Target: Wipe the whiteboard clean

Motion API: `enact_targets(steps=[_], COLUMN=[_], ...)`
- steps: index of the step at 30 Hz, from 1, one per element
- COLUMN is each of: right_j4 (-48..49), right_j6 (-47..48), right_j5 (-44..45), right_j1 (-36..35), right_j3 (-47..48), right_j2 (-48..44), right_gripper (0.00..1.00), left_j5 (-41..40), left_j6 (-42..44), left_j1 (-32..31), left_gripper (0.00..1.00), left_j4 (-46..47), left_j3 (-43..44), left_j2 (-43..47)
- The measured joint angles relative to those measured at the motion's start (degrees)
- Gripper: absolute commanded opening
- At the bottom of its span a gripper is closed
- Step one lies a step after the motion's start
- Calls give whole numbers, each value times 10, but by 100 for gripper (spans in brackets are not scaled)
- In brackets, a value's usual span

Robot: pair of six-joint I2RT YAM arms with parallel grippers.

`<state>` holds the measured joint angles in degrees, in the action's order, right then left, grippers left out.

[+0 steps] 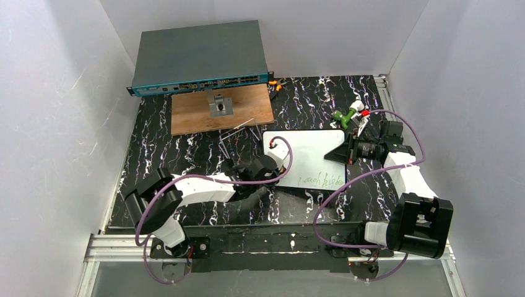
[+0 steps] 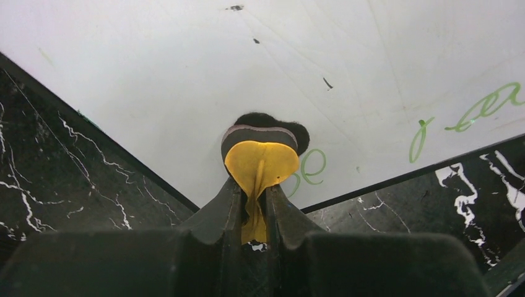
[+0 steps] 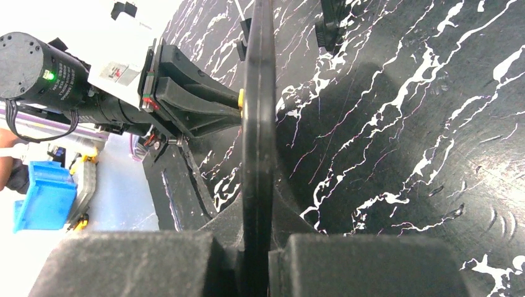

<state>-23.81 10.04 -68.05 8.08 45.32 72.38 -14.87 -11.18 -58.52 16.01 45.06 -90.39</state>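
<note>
Black marbled worktop (image 1: pixel 186 154), white walls around, whiteboard (image 1: pixel 309 154) held up at a tilt mid-worktop. Left arm stretches low across, left tool (image 2: pixel 254 185) clenched on a yellow eraser (image 2: pixel 260 162) pressed onto the board. Right arm's folded back, right tool (image 3: pixel 257 232) pinching the board's right rim.

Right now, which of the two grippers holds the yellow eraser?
The left gripper: it pinches the yellow eraser on the whiteboard. The right gripper clamps only the board's black rim.

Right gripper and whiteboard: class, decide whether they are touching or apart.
Touching. The right wrist view shows the right gripper shut on the whiteboard, whose black rim sits edge-on between the jaws.
</note>
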Motion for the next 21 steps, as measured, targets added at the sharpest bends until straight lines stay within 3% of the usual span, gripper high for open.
enact_targets(steps=[12,21], right_j4=[0,0], right_j6=[13,22], right_j5=[-7,-11], right_j1=[-5,-7], right_j3=[0,0], right_j2=[0,1], right_gripper=[1,1], left_j5=[-75,-55], left_j6=[-119,-65], left_j1=[19,5], left_gripper=[0,0], left_j4=[-57,-14], left_j3=[-63,-87], left_j2=[26,35])
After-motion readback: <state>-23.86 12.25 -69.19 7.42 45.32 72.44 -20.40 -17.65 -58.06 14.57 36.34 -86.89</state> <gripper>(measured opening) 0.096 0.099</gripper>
